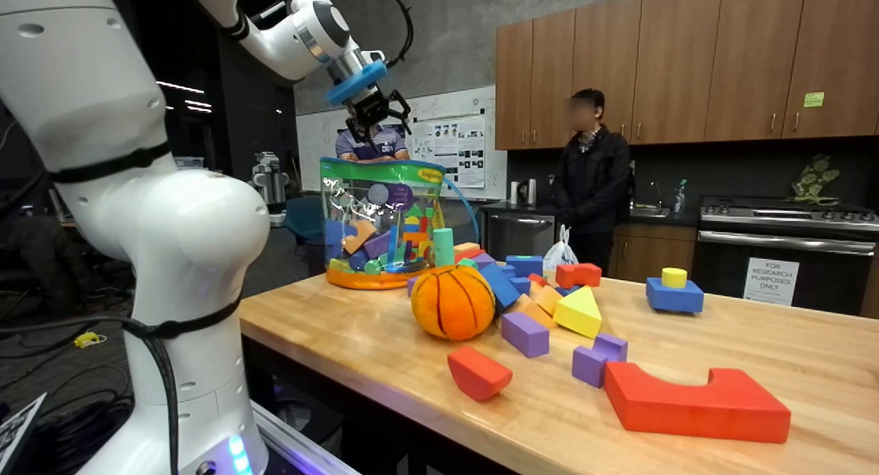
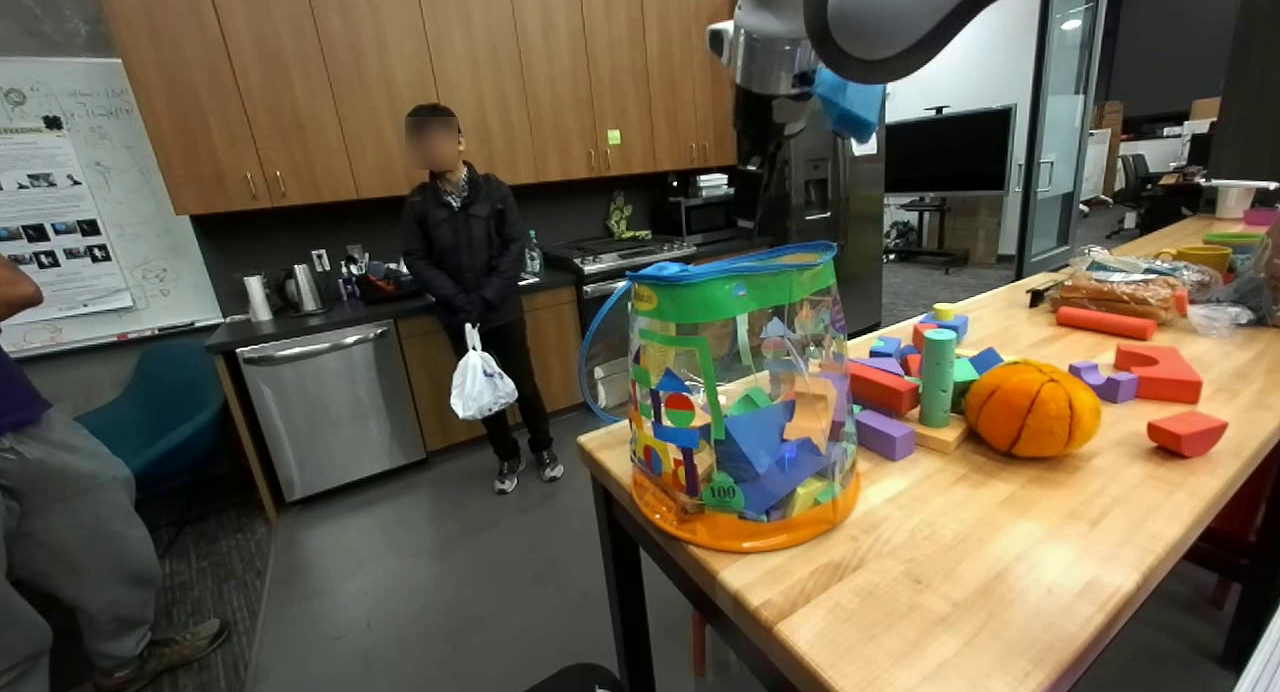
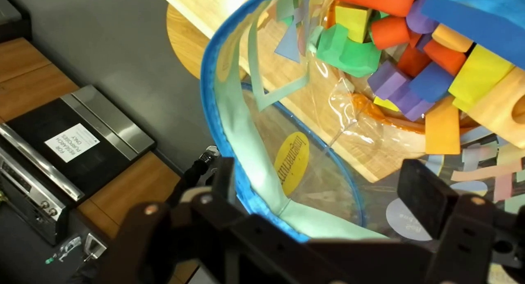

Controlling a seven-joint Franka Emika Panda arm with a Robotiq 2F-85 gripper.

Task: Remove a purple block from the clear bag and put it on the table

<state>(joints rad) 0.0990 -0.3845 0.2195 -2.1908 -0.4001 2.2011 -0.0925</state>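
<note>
The clear bag stands upright on the light-wood table, its green band showing in both exterior views. In the wrist view I look into its open top, past the blue rim. Purple blocks lie at its bottom among blue, red, yellow and orange ones. A purple block also shows through the bag's wall in an exterior view. My gripper is open and empty, its fingers wide apart. It hangs above the bag's opening in both exterior views.
Loose blocks lie beside the bag, including a purple block, a green cylinder and a large red arch. An orange ball sits near them. Bread in plastic lies farther along the table. Two people stand beyond the table.
</note>
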